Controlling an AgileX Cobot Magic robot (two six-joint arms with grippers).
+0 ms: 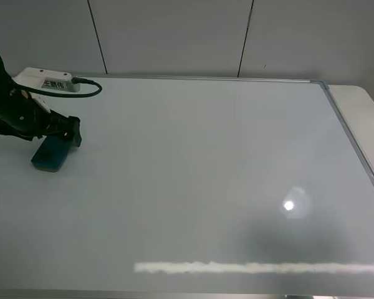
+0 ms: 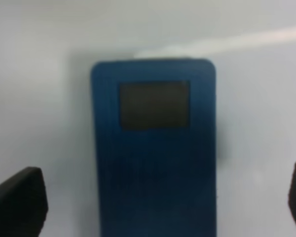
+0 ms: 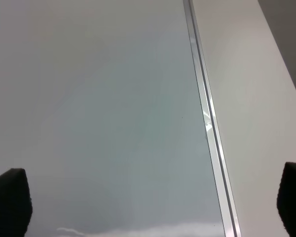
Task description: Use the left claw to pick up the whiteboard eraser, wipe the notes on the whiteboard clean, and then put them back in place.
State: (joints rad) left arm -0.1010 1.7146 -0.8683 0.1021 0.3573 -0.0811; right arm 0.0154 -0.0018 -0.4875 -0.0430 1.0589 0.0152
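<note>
The teal whiteboard eraser (image 1: 50, 154) lies flat on the whiteboard (image 1: 206, 156) near its left edge. My left claw (image 1: 71, 132) hangs just over the eraser's far end. In the left wrist view the eraser (image 2: 155, 163) sits between the two dark fingertips (image 2: 19, 200), which stand wide apart with gaps on both sides, so the left claw (image 2: 160, 197) is open and holds nothing. One darker patch shows on the eraser's top. No red notes show anywhere on the board. My right gripper (image 3: 152, 200) is open and empty above the board's right side; it is out of the exterior view.
The white part (image 1: 47, 80) with a black cable at the board's back left corner belongs to my left arm. The silver frame (image 3: 207, 123) runs along the board's right edge, with a white tabletop (image 1: 361, 118) beyond it. A grey panelled wall stands behind.
</note>
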